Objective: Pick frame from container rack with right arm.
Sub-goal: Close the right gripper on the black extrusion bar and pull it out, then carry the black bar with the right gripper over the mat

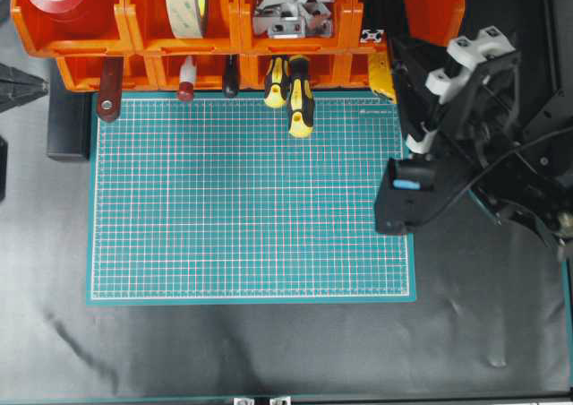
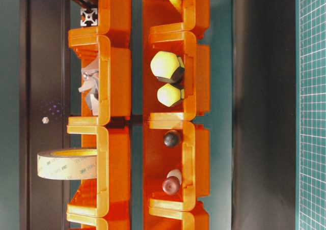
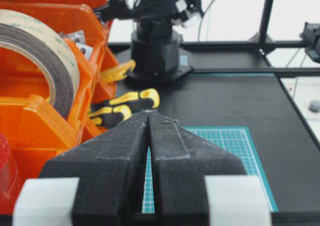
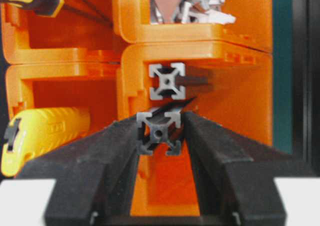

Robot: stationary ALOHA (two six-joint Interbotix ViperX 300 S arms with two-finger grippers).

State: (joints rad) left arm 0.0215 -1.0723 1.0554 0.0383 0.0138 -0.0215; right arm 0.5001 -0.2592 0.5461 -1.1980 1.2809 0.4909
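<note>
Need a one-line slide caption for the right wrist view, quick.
Right end effector closing around the lower frame in the orange container rack, a second frame just above.

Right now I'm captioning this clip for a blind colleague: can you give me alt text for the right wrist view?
The right pincer has its two black fingers on either side of the square silvery end of a frame inside an orange container rack bin. A second frame end sits just above it, and a yellow tool lies in the bin to the left.
</note>
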